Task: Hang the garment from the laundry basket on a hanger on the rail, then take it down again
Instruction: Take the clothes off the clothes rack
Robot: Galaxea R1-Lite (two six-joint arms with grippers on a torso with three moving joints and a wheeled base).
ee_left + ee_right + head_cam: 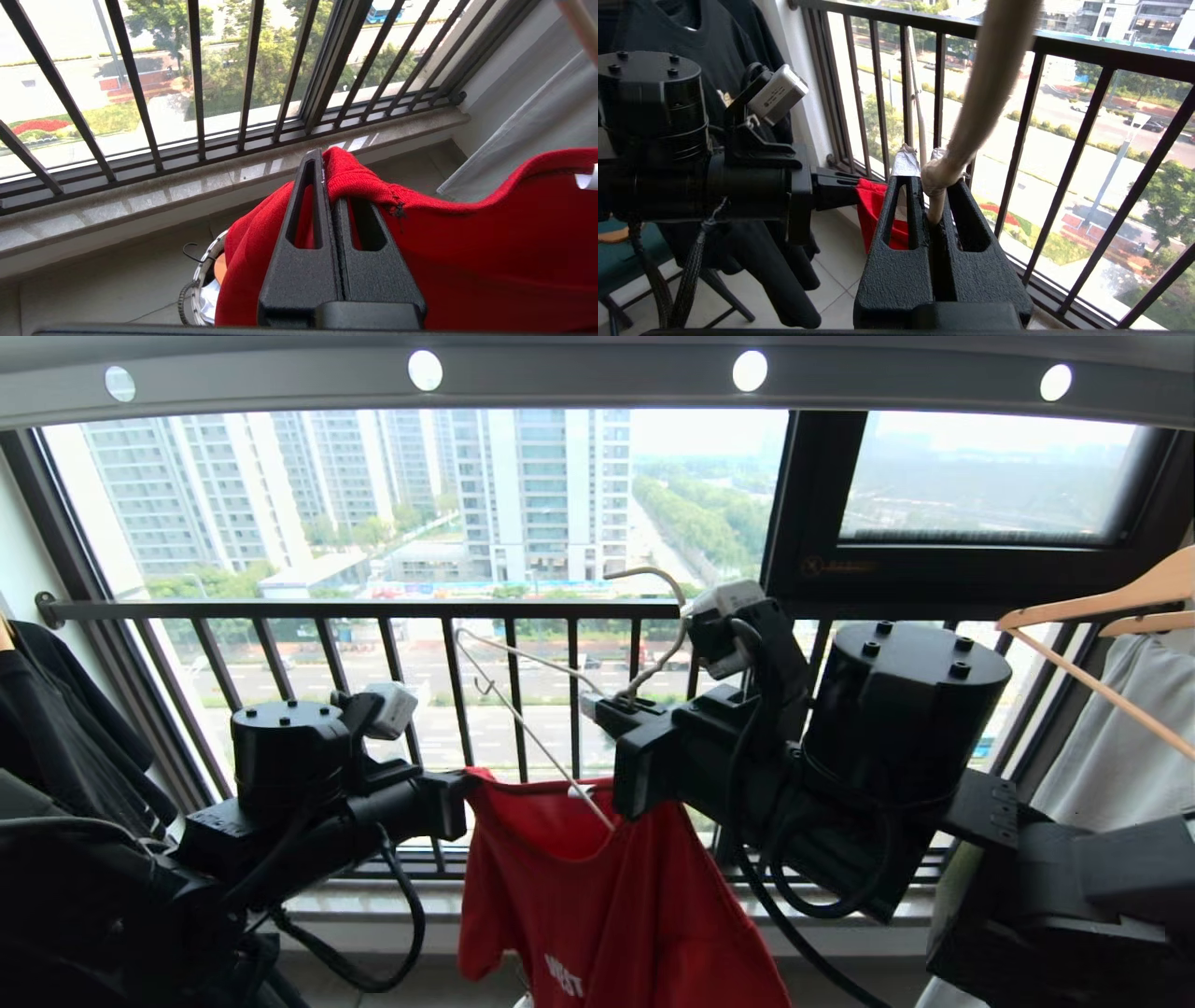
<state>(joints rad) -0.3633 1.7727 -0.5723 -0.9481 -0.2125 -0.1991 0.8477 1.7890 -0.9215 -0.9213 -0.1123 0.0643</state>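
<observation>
Left gripper [329, 186] is clamped on the collar edge of the red T-shirt [597, 896], fingers pressed together w/ fabric between. Shirt hangs below both arms at approx 6 o'clock in head view, white print low on the front. Right gripper [931, 200] pinches the neck of the cream wire hanger [560, 709], at 3 o'clock from the left one; hanger hook curls up toward 12, one arm slants down into the shirt's neck opening. Grey rail [597, 378] w/ round holes runs across at 12, well above. Basket [201, 280], white rim, sits on the floor under the shirt. Wooden hangers [1102, 607] w/ pale garment [1111, 737] at 3 o'clock; black shirt [714, 32] at 9.
</observation>
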